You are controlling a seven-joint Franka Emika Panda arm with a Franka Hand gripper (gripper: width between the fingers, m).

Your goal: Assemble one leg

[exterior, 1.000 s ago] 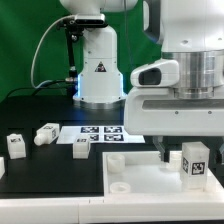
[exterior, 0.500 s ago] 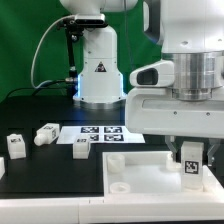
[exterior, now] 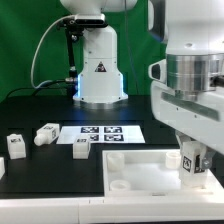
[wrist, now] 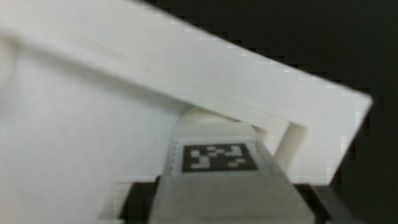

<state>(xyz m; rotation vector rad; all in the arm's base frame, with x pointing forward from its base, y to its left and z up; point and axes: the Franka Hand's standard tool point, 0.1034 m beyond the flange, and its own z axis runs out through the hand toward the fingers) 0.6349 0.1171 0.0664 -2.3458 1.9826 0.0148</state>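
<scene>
My gripper is shut on a white leg with a black-and-white tag on its face, held upright over the right corner of the large white tray-like panel. In the wrist view the held leg stands between dark fingers, its far end at the panel's corner socket. I cannot tell whether it touches the socket. Four more loose legs lie on the black table at the exterior view's left: one, one, one and one.
The marker board lies flat on the table behind the panel. The robot's white base stands at the back centre. The table's front edge runs just below the panel.
The wrist has turned and the arm has shifted. The held leg has hardly moved and stays at the panel's right corner.
</scene>
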